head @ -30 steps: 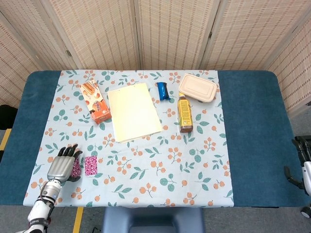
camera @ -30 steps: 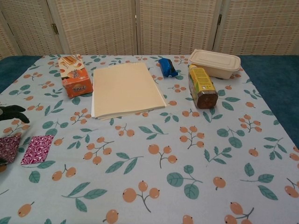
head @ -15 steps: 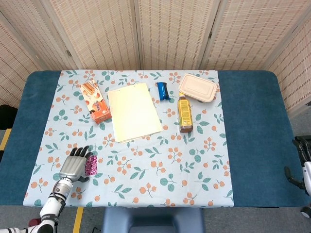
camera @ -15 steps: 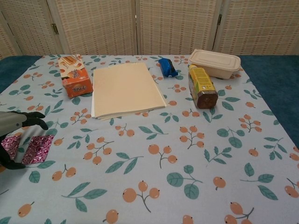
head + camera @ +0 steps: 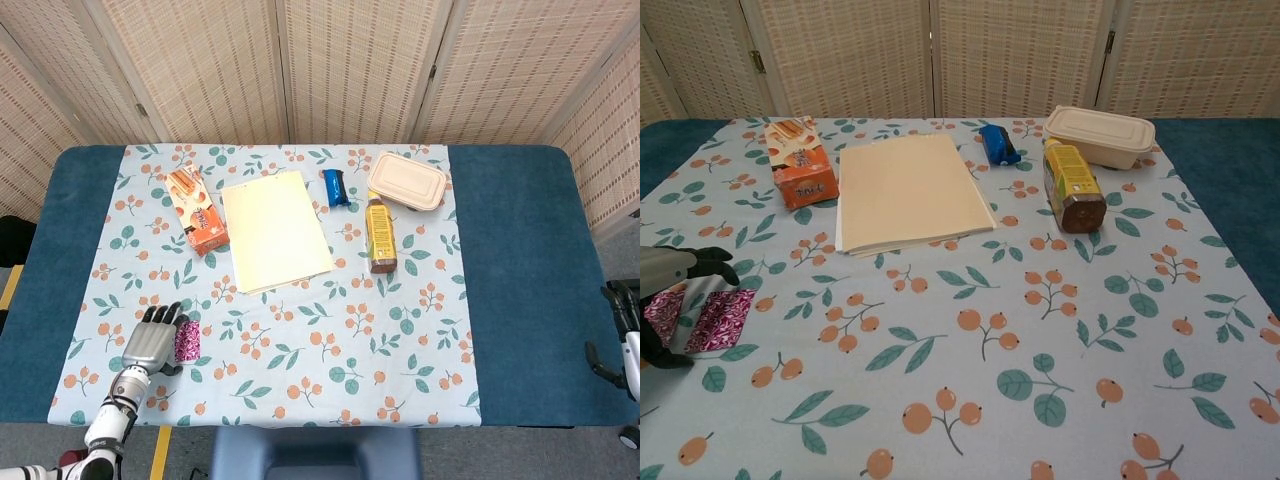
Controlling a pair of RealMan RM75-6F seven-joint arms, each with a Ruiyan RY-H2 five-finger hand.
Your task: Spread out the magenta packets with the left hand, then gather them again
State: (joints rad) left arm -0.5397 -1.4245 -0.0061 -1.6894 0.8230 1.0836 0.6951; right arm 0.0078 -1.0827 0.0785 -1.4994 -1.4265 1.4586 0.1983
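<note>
Two magenta patterned packets lie flat near the table's front left. One packet (image 5: 722, 319) shows almost fully, and its right strip (image 5: 187, 342) peeks out in the head view. The other packet (image 5: 662, 310) sits just left of it, partly under my left hand (image 5: 152, 343). My left hand (image 5: 668, 270) is low and tilted over the left packet with its thumb and fingers apart, holding nothing. My right hand (image 5: 612, 345) hangs off the table's right edge, far from the packets, dark fingers only partly visible.
An orange snack box (image 5: 197, 210), a cream paper folder (image 5: 275, 230), a blue packet (image 5: 335, 187), a lying drink bottle (image 5: 379, 235) and a beige lidded container (image 5: 407, 181) occupy the table's far half. The floral cloth (image 5: 330, 340) covers the middle.
My left hand slid right, from beside the packets to over the left one. The left packet stayed where it was, beside the right packet. Little moved in the last half second.
</note>
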